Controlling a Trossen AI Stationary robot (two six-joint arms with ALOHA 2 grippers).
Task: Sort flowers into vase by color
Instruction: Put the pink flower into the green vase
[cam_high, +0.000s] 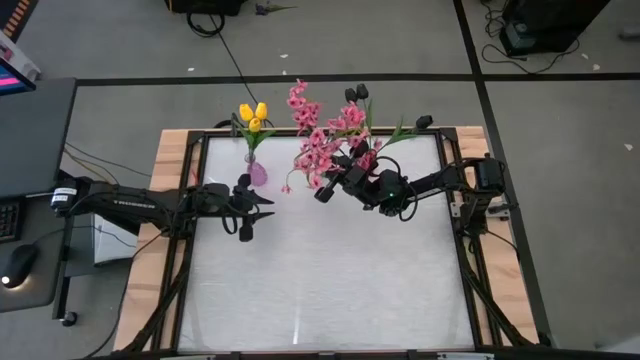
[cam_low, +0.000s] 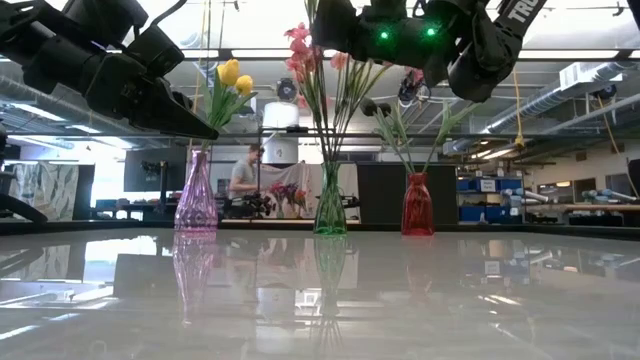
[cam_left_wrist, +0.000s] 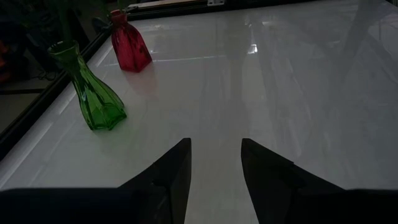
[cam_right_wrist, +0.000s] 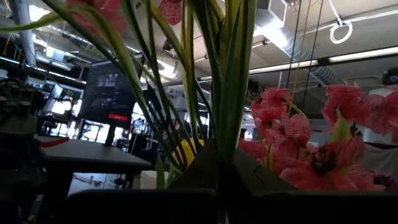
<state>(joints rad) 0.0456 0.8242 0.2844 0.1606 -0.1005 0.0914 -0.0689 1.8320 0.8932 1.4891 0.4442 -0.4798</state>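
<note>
White lettering shows on both arms: part of a word beginning "TR" on the right arm in the low view, and a white line of print along the left arm in the high view, too small to read.

The right hand (cam_high: 325, 190) hangs above the green vase (cam_low: 329, 205), its fingers closed tight on a bundle of green stems; in the right wrist view those stems rise straight out from between the fingers, with pink blossoms (cam_right_wrist: 298, 140) crowding beside them. The left hand (cam_high: 256, 210) hovers over the left part of the worktop (cam_high: 330, 290), fingers about half apart and holding nothing, as the left wrist view makes plain.

From above, the vases are hard to pick out; only the low view lines all three up along the far edge: a purple vase (cam_low: 196, 193) on the left with yellow tulips (cam_low: 233, 77), the green one in the middle with the pink sprays, and a red vase (cam_low: 417, 205) on the right with dark tulips (cam_high: 354, 95). The low view alone shows a person (cam_low: 243, 178) in the room behind.
</note>
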